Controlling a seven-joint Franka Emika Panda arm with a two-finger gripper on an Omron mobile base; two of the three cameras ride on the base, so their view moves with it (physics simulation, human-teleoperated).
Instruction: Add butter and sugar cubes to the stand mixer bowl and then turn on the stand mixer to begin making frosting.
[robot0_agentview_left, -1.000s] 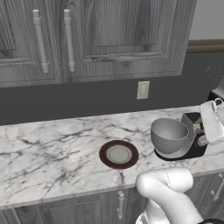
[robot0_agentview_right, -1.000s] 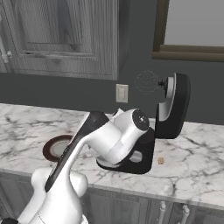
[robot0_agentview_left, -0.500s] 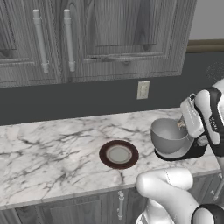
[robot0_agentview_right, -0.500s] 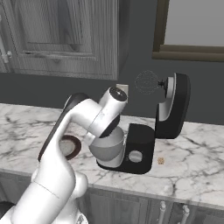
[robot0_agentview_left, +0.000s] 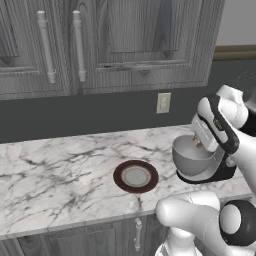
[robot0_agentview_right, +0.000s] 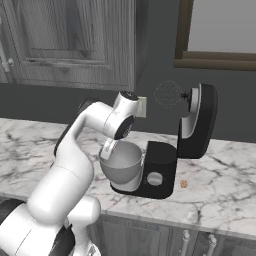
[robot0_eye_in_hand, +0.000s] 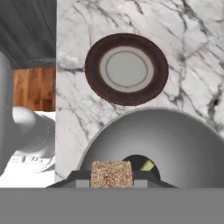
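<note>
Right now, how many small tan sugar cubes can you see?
2: one tan speckled sugar cube held between the gripper fingertips above the grey metal bowl; another cube lies on the marble counter beside the black mixer. More may be hidden.

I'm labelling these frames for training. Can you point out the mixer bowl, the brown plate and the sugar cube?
mixer bowl (robot0_agentview_right: 120, 167): right base view, outer wall.
brown plate (robot0_agentview_left: 119, 176): left base view, dark rim.
sugar cube (robot0_eye_in_hand: 111, 174): hand view, top face.

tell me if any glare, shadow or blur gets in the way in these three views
Left base view: even, flat light, sharp; the plate throws only a faint shadow. Right base view: soft sheen on the stand mixer, no glare; the whisk looks faint and see-through. Hand view: crisp; the stand mixer bowl is smoothly shaded, darkest at its bottom behind the sugar cube.
</note>
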